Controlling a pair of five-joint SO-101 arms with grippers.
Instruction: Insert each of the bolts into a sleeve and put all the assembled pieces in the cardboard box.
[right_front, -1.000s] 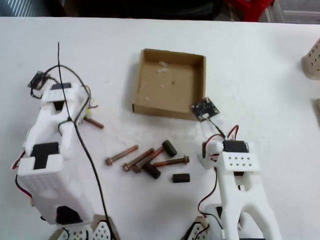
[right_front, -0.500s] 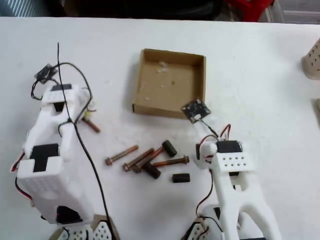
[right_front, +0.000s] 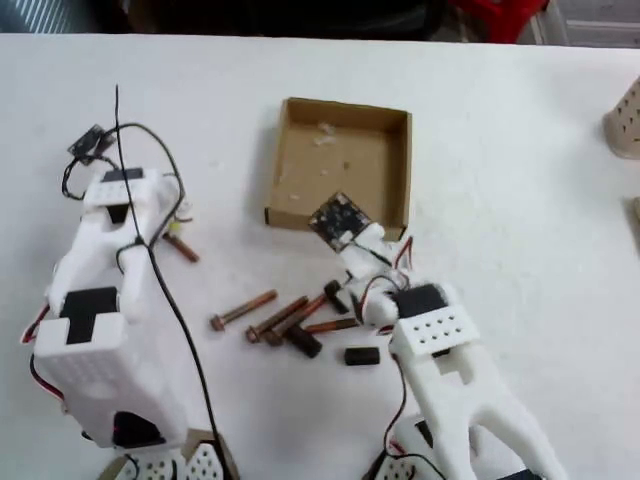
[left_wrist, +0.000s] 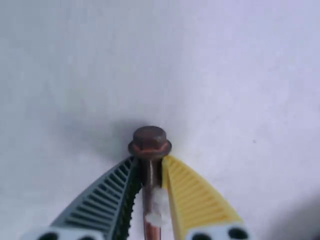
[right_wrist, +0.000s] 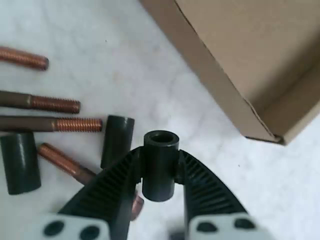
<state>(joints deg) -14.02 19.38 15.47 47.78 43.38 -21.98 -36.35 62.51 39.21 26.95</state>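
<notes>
Underneath it all, the white desk (right_front: 520, 150), with the cardboard box (right_front: 340, 160) lying open toward the far side and no assembled piece inside yet. Well off to one side of the box, the left arm (right_front: 95, 290); leaning in over the pile just before the box's near wall, the right arm (right_front: 440, 350).

Clamped tight in the left pincer (left_wrist: 149, 162), a bolt (left_wrist: 150, 142), gripped by the shank, hex head poking out past the fingertips, low over bare desk. Squeezed in the right pincer (right_wrist: 160, 152), a black sleeve (right_wrist: 160, 172), upright, bore open at the top, near the box corner.

Between the arms, several loose bolts (right_front: 243, 308) lying close together, spare sleeves (right_front: 362, 354) among them.

Looks like the mating step: one bolt and one sleeve picked up, well apart, not yet joined. Next up, by this reading: bringing both pincers together over open desk and lining thread with bore. Tricky, with the head end leading out of the left grip.
</notes>
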